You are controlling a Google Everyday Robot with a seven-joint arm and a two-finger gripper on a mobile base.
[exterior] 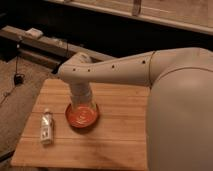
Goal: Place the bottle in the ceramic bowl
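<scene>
With the small clear-whitish plastic bottle lying on the wooden table just left of the shallow orange-red ceramic bowl, the gripper, open and empty above the bowl, risked striking its rim or knocking the bottle away.

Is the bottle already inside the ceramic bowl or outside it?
Outside. The bottle rests on the wooden table, left of the ceramic bowl and apart from it. The end effector hangs over the bowl.

Single view; looks down from high to the side, across my arm; medium-close; gripper hangs left of centre over the ceramic bowl; wooden table fills frame beneath it.
</scene>
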